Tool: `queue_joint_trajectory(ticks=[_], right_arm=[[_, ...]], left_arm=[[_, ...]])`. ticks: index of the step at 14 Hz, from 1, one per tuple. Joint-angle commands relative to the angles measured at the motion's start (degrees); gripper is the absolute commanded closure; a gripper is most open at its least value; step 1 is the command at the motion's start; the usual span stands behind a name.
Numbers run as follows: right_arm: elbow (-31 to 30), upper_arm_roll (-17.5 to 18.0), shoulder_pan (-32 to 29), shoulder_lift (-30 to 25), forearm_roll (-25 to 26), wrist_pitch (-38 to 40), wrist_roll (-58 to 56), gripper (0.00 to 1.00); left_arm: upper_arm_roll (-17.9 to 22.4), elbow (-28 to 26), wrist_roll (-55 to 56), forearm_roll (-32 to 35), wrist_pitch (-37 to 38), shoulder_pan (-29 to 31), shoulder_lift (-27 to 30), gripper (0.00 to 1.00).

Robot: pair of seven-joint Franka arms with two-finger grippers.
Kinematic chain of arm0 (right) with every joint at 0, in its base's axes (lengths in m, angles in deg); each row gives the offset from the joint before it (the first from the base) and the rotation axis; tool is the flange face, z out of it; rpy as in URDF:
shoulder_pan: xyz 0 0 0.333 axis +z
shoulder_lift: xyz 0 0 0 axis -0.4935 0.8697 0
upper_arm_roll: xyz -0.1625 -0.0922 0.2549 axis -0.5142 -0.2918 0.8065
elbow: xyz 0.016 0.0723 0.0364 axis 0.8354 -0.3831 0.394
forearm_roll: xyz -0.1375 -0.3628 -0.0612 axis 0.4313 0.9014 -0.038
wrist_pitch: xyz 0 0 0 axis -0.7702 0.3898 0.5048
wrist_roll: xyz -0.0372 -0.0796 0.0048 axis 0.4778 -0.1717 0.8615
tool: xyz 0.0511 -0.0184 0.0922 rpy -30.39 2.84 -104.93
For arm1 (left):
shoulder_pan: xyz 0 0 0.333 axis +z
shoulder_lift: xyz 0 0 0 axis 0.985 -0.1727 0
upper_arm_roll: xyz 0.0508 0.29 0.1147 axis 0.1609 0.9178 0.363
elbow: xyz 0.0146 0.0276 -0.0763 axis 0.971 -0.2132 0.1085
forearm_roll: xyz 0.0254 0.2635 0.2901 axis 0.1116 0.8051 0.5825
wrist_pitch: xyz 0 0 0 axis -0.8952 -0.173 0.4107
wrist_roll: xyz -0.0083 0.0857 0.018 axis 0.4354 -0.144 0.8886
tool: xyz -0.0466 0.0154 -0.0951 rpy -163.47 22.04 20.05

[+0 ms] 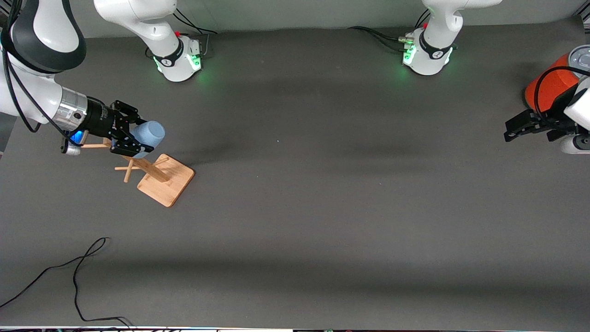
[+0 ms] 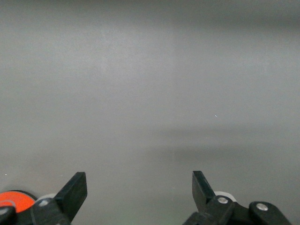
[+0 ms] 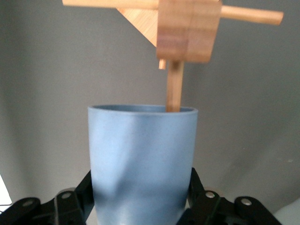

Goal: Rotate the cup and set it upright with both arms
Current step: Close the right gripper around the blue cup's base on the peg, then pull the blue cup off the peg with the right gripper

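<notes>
Right tool (image 1: 138, 138) is clamped on the blue cup (image 1: 148, 133), holding it sideways over the peg rack (image 1: 156, 177). Left tool (image 1: 525, 127) waits wide open beside the orange can (image 1: 551, 85), at the bench (image 1: 322, 207) edge.

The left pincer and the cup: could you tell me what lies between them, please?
Only bare table, per the front view; the left pincer waits open by the orange can, the right pincer grips the cup.

R hand (image 1: 133, 136) clamped, L hand (image 1: 523, 128) agape, idle.
</notes>
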State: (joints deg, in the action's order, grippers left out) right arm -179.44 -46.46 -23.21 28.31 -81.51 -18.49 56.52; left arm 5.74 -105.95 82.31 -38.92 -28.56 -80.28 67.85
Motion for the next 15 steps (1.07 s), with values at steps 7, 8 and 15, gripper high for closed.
queue_joint_trajectory(ticks=[7,8,15], right_arm=[[8.66,14.74,-0.04,1.07,-0.27,-2.34,13.48,0.37],[10.32,18.16,-0.04,2.12,1.21,-4.35,16.72,0.37],[26.51,38.14,3.29,26.01,30.61,-15.44,52.65,0.37]], left_arm=[[0.42,1.06,-0.71,-0.15,0.31,-0.48,-0.45,0.0],[0.42,1.14,-0.71,-0.15,0.4,-0.48,-0.45,0.0],[0.42,1.23,-0.7,-0.15,0.4,-0.48,-0.45,0.0]])
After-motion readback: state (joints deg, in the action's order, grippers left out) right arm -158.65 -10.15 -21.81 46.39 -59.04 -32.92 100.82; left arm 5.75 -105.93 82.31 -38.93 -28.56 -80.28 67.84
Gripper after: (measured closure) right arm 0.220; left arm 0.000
